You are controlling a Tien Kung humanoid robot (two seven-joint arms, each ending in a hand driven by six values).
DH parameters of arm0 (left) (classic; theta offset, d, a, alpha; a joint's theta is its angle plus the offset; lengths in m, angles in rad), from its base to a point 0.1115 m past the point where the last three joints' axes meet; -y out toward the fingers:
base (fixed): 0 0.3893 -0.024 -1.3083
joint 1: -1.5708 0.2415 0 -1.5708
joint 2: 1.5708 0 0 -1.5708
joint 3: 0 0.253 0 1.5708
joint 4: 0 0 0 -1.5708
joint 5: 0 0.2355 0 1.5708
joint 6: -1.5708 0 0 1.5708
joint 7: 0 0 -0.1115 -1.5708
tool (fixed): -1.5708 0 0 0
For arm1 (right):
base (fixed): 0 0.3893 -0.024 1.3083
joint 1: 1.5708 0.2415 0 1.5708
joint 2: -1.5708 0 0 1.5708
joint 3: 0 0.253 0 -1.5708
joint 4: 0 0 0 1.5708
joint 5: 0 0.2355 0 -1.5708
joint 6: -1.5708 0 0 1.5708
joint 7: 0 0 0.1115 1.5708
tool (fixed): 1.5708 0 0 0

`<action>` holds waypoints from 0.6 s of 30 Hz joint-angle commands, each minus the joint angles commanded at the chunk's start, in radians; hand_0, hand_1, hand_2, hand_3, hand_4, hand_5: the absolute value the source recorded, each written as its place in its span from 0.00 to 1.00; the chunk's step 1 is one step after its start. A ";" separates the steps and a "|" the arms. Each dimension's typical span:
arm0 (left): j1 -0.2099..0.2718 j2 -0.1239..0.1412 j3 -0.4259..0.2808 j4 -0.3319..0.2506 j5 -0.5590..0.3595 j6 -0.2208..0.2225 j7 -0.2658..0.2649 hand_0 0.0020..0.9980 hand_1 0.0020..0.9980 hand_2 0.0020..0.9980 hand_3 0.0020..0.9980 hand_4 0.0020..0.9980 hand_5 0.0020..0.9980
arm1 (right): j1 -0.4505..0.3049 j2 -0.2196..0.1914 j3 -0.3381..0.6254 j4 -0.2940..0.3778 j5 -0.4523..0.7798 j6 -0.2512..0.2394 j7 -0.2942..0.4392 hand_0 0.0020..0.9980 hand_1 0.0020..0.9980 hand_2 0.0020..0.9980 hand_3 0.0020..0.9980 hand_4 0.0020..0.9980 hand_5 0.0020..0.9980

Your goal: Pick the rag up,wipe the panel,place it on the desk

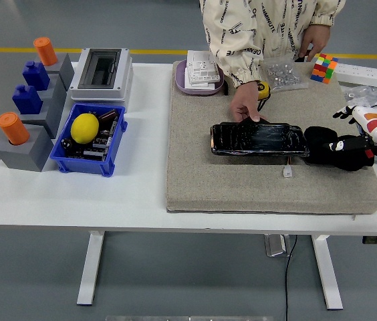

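Panel (259, 140): glossy black slab lying flat at mid-mat (202, 180), steadied at its far edge by a person's hand (244, 107). Rag (329, 148): dark bundle on the mat, touching the panel's right end. Right hand (357, 144): black fingers held open at the rag's right side, not clamped on it. Left hand: only fingertips seen, at the bottom-left corner of the view.

Step, as judged: pick-up of the rag, wiping not yet begun. Next move calls for a firm grip, then a lift onto the panel.

Bin (75, 160), blue, well left of the panel: holds a lemon (84, 127) among dark small parts. Tray (181, 80), beyond the panel: holds white switch plates (202, 69).
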 joint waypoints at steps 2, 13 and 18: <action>0.000 0.000 0.001 0.000 -0.001 0.000 0.000 0.73 0.72 0.77 0.63 0.69 0.58 | 0.002 0.002 -0.002 -0.009 0.003 0.002 0.001 0.73 0.68 0.75 0.76 1.00 0.51; -0.001 -0.003 0.008 0.000 -0.003 -0.001 0.000 0.73 0.72 0.77 0.63 0.69 0.58 | 0.001 0.018 -0.022 -0.013 0.002 0.010 0.000 0.73 0.68 0.75 0.76 1.00 0.52; -0.001 -0.004 0.011 0.000 -0.004 0.000 0.001 0.72 0.72 0.77 0.62 0.69 0.58 | -0.002 0.027 -0.029 -0.010 -0.001 0.012 -0.002 0.73 0.68 0.75 0.76 1.00 0.52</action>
